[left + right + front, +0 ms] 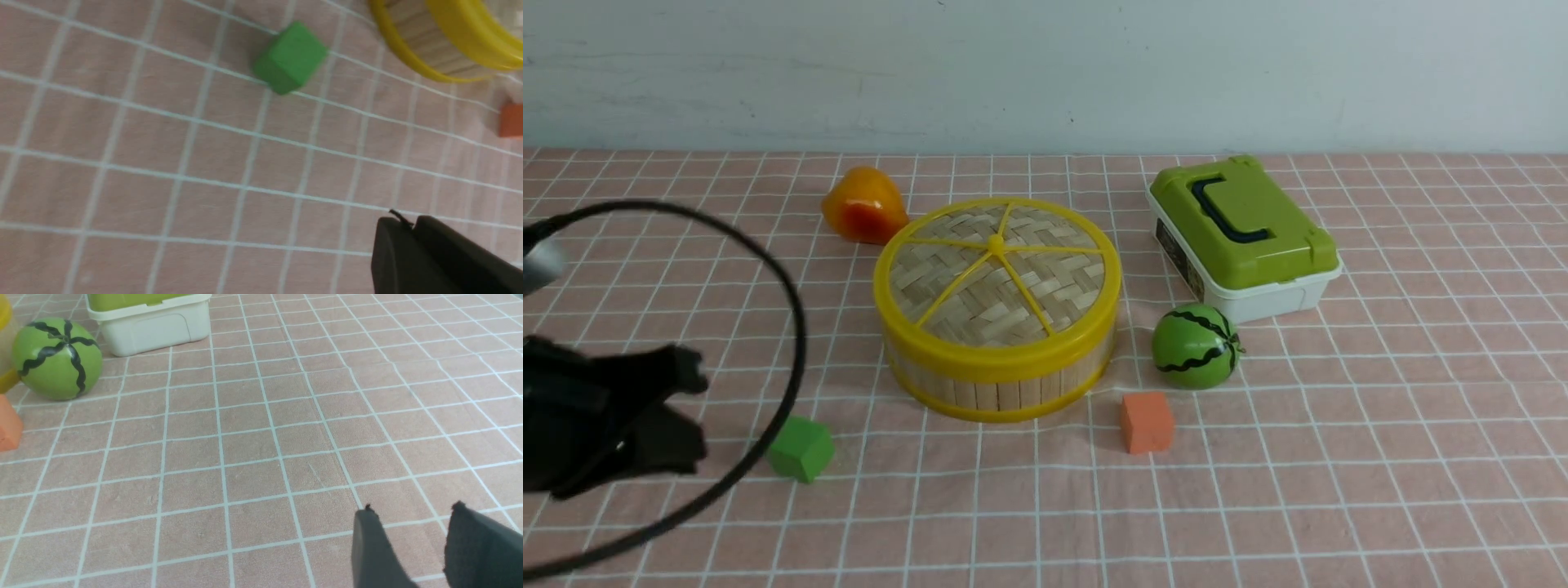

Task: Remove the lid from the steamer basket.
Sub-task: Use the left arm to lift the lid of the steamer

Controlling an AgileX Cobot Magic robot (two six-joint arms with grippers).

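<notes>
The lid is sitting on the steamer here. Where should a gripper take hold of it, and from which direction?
Probably the small central knob of the lid, coming from straight above. The lid lies flat on the steamer basket, the spokes meet at that knob, and the rim looks too wide to span. The knob is small, so the hold may be slight.

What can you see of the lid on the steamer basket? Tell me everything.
The lid is a flat round disc of woven pale bamboo with a thick yellow rim and five yellow spokes meeting at a small central knob. It sits level and closed on the steamer basket, mid-table, touching nothing else.
</notes>
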